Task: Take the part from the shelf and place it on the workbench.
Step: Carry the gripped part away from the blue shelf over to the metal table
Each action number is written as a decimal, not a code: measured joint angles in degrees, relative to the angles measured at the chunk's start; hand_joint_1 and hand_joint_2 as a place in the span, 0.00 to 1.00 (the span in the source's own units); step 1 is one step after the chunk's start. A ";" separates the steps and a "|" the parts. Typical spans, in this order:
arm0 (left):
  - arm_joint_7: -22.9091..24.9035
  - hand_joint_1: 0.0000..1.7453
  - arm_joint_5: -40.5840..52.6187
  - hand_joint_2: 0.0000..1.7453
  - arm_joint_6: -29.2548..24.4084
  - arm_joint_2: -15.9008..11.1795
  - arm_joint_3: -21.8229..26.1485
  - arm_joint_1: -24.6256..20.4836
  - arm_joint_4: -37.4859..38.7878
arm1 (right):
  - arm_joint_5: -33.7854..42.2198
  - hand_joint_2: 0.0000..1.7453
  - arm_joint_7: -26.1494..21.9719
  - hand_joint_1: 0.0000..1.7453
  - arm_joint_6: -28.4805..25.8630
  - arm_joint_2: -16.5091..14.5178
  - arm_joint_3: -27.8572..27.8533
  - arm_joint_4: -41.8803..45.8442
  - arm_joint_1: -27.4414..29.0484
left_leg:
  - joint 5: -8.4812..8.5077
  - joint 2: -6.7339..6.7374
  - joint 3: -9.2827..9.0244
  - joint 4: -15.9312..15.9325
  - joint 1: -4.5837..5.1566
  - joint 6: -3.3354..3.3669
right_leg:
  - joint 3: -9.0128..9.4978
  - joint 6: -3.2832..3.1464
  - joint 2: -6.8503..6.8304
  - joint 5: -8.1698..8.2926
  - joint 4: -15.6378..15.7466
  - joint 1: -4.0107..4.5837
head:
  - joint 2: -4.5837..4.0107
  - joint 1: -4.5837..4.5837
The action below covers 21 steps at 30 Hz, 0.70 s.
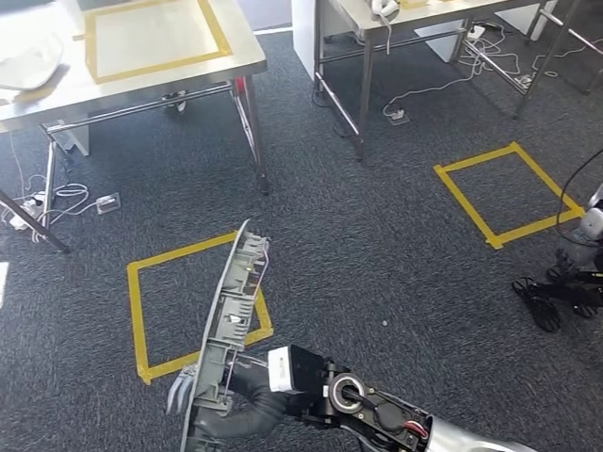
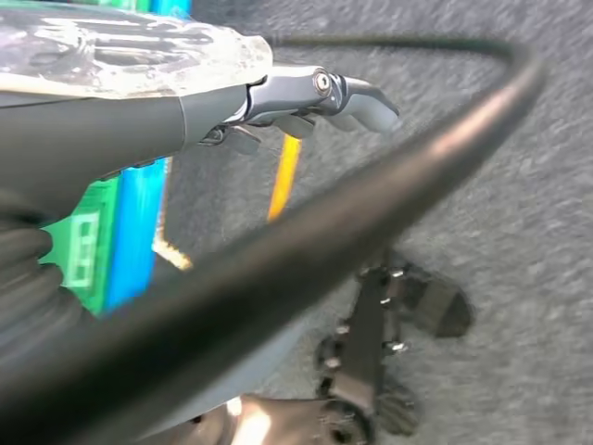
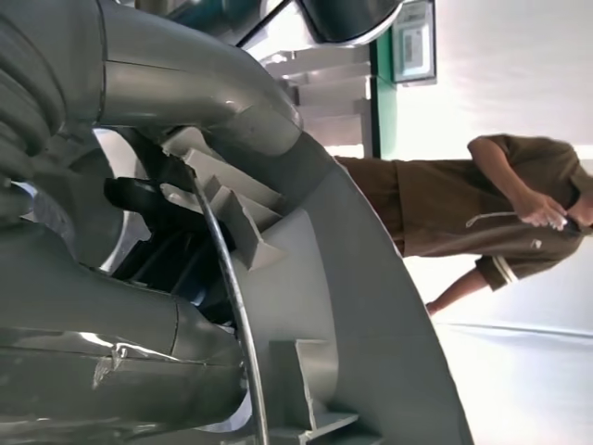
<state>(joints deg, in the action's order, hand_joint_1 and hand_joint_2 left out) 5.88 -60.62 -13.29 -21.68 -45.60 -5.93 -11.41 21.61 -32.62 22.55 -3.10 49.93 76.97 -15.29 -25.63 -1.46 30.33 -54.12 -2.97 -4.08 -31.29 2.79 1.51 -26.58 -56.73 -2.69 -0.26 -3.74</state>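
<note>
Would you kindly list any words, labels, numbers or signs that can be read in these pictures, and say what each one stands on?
No text can be read in any view.
White label on the right arm's wrist: too small to read.
Framed notice on the wall behind the person: too blurred to read.
Green board beside the left hand: pale marking, no legible characters.
Grey part held by the right hand: no marking that shows.
</note>
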 joint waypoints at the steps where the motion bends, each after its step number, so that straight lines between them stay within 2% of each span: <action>1: 0.06 0.00 -0.05 1.00 -0.07 -0.04 0.01 -0.02 0.00 | -0.05 1.00 -0.05 1.00 0.15 -0.06 0.04 -0.01 -0.17 | -0.62 0.25 0.47 -1.01 -0.06 -0.09 | 0.17 -0.48 -0.28 0.04 0.23 0.02 | 0.00 0.27; 2: 0.07 0.00 -0.10 1.00 -0.19 -0.05 0.02 -0.07 -0.01 | -0.09 1.00 -0.11 1.00 0.20 -0.13 0.07 -0.05 -0.42 | -1.79 0.54 1.67 -3.30 -0.04 -0.07 | 0.36 -0.94 -0.63 0.09 0.49 0.03 | 0.00 0.58; 4: -0.02 0.00 -0.18 1.00 -0.42 -0.05 0.04 -0.14 -0.01 | -0.19 1.00 -0.27 1.00 0.16 -0.20 0.08 -0.27 -1.00 | -5.01 1.00 6.17 -11.39 0.17 0.14 | 0.47 -1.58 -1.46 0.04 0.72 0.25 | 0.00 1.11; 5: -0.03 0.00 -0.24 1.00 -0.51 -0.04 0.05 -0.07 -0.01 | -0.27 1.00 -0.35 1.00 0.15 -0.23 0.09 -0.44 -1.24 | -6.11 1.02 8.55 -15.35 0.28 0.23 | 0.48 -1.78 -1.88 -0.04 0.73 0.39 | 0.00 1.20; 6: -0.03 0.00 -0.28 1.00 -0.56 -0.03 0.06 0.05 -0.01 | -0.32 1.00 -0.41 1.00 0.15 -0.28 0.13 -0.62 -1.38 | -6.28 1.02 10.14 -17.71 0.35 0.33 | 0.54 -1.92 -2.28 -0.13 0.72 0.51 | 0.00 1.23; 7: -0.01 0.00 -0.31 1.00 -0.59 -0.02 0.06 0.17 0.00 | -0.38 1.00 -0.45 1.00 0.17 -0.34 0.19 -0.79 -1.47 | -5.30 1.06 10.56 -17.69 0.37 0.47 | 0.64 -2.01 -2.64 -0.24 0.72 0.59 | 0.00 1.24; 8: 0.02 0.00 -0.31 1.00 -0.63 -0.04 0.07 0.26 0.00 | -0.40 1.00 -0.46 1.00 0.19 -0.44 0.26 -0.92 -1.53 | -3.39 1.21 9.76 -15.30 0.38 0.65 | 0.78 -2.01 -2.98 -0.34 0.72 0.62 | 0.00 1.24; 10: 0.06 0.00 -0.10 1.00 -1.03 -0.11 0.06 0.40 0.05 | -0.40 1.00 -0.48 1.00 0.23 -0.72 0.38 -1.06 -1.72 | 0.59 2.55 6.14 -7.21 0.65 1.02 | 1.07 -1.68 -3.47 -0.64 0.69 0.78 | 0.00 1.27; 11: 0.12 0.00 -0.08 1.00 -1.15 -0.20 0.06 0.44 0.08 | -0.40 1.00 -0.50 1.00 0.25 -0.85 0.41 -1.08 -1.85 | 1.61 3.22 4.76 -4.13 0.88 1.20 | 1.13 -1.40 -3.62 -0.76 0.69 0.91 | 0.00 1.33; 13: 0.25 0.00 -0.16 1.00 -1.13 -0.26 0.09 0.47 0.09 | -0.40 1.00 -0.51 1.00 0.26 -1.01 0.45 -1.10 -2.04 | 1.74 3.73 3.95 -1.83 1.50 1.60 | 1.26 -0.68 -4.09 -0.92 0.83 1.14 | 0.00 1.22; 15: 0.28 0.00 -0.20 1.00 -1.05 -0.31 0.16 0.45 0.09 | -0.40 1.00 -0.42 1.00 0.26 -1.05 0.53 -1.11 -2.12 | 1.81 2.84 3.98 -1.57 1.60 2.29 | 1.48 0.04 -4.60 -1.17 1.02 0.93 | 0.00 0.93; 16: 0.29 0.00 -0.21 1.00 -1.08 -0.28 0.21 0.45 0.09 | -0.38 1.00 -0.37 1.00 0.27 -1.07 0.57 -1.11 -2.13 | 1.86 2.48 3.83 -1.38 1.55 2.66 | 1.31 0.28 -4.32 -1.81 0.42 0.81 | 0.00 0.80; 17: 0.29 0.00 -0.21 1.00 -1.10 -0.24 0.26 0.44 0.09 | -0.33 1.00 -0.34 1.00 0.29 -1.09 0.62 -1.11 -2.15 | 1.92 2.22 3.64 -1.19 1.47 3.08 | 0.57 0.41 -3.76 -3.02 -1.36 0.74 | 0.00 0.56; 18: 0.30 0.00 -0.21 1.00 -1.12 -0.15 0.30 0.40 0.09 | -0.27 1.00 -0.34 1.00 0.36 -1.09 0.64 -1.11 -2.15 | 1.93 1.98 3.50 -1.07 1.41 3.42 | -0.88 0.45 -3.00 -4.75 -4.51 0.71 | 0.00 0.24; 20: 0.28 0.00 -0.21 1.00 -1.13 0.05 0.34 0.30 0.09 | -0.08 1.00 -0.36 1.00 0.58 -1.08 0.66 -1.15 -2.09 | 1.80 1.47 3.41 -1.07 1.70 3.91 | -4.82 0.36 -2.04 -8.20 -12.75 0.95 | 0.00 -0.35; 21: 0.28 0.00 -0.21 1.00 -1.13 0.13 0.35 0.28 0.09 | 0.01 1.00 -0.36 1.00 0.69 -1.08 0.67 -1.19 -2.03 | 1.73 1.15 3.33 -1.08 1.85 4.02 | -6.32 0.29 -1.88 -8.81 -15.54 1.08 | 0.00 -0.51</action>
<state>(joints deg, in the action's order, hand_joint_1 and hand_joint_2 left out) 6.17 -60.83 -14.43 -21.56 -45.25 -5.65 -11.32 21.62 -32.98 23.24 -4.18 50.60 75.78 -17.32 -23.90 -0.31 33.66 -55.20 -1.12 -0.06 -37.61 3.08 -0.37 -35.38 -72.27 -1.61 -0.26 -4.25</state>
